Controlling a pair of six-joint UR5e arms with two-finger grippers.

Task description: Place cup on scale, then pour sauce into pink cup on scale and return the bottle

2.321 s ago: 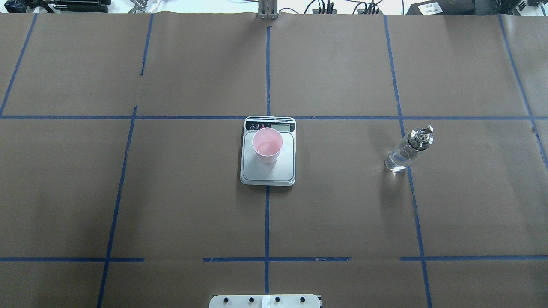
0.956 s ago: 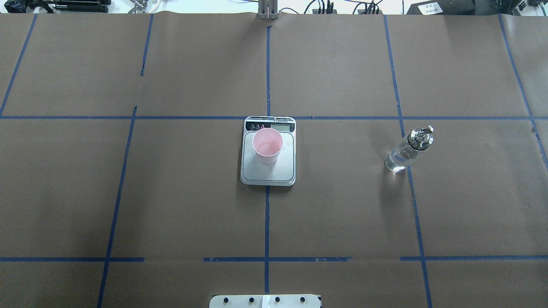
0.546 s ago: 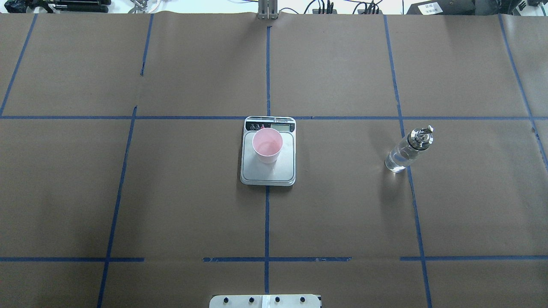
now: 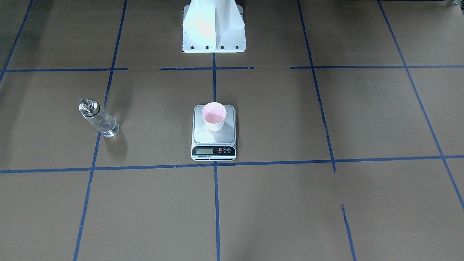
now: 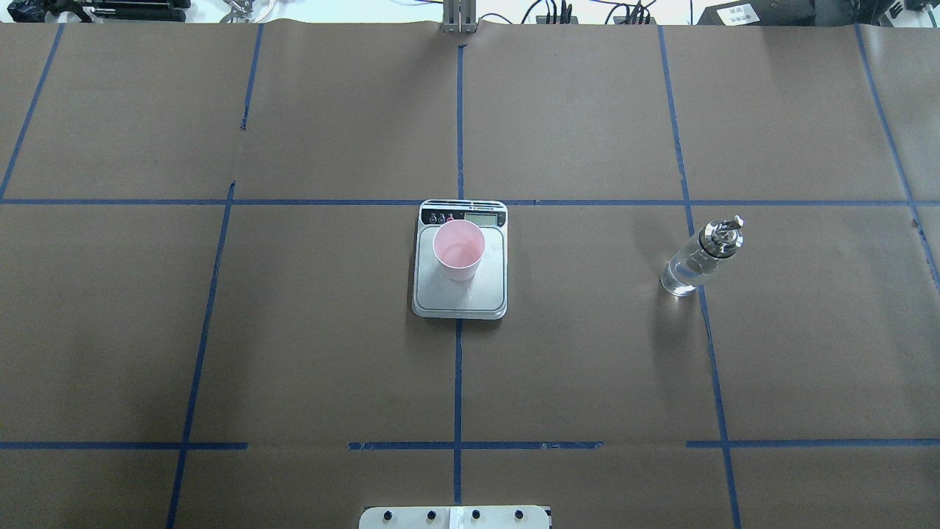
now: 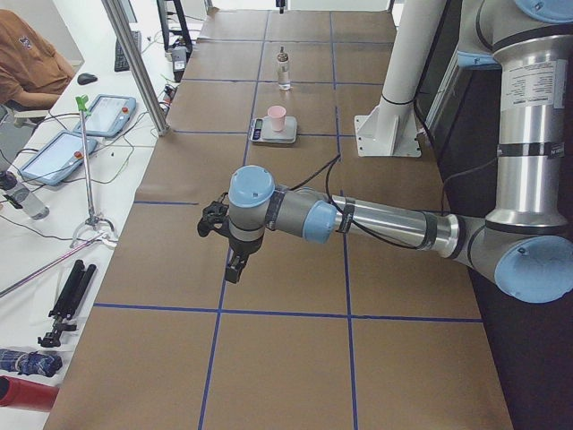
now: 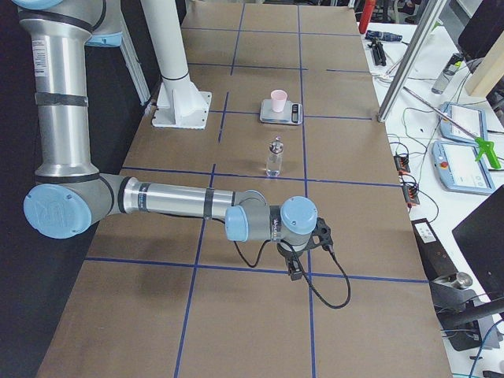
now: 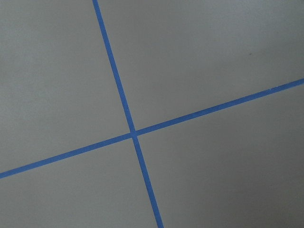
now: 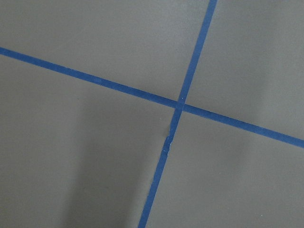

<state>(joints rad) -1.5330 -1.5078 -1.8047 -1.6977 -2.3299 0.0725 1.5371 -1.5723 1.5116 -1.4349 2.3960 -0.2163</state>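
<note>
Closest to me is the white robot base (image 5: 455, 516) at the near edge of the brown paper-covered table (image 5: 587, 367) with its blue tape grid (image 5: 457, 382). Both arms are stretched out toward the table ends. The left gripper (image 6: 232, 274) hangs over a tape line and the right gripper (image 7: 294, 272) hangs well above the paper. I only get them in the side views, so I honestly can't tell if the fingers are apart or together. Nothing looks to be in either one. Both wrist cams just show brown paper and crossing tape.

Further out, dead centre on the middle tape line, is the scale (image 5: 459, 297), with its display strip on the far side from the robot. The cup (image 5: 458, 250) stands upright on the steel platform, roughly mid-platform and a bit toward the display. Its inside is pink with a slightly darker patch at the bottom in the front view. I can't say whether that's liquid. The display is too small to read.

Off to the robot's right, well apart from the scale, the bottle (image 5: 694, 261) stands upright on the paper just beside a tape line, metal cap and spout on. Clear sauce (image 4: 105, 125) shows through the glass, though the level is hard to judge.

Along the far edge there are cables (image 5: 558, 11) and a metal post (image 5: 459, 18).
</note>
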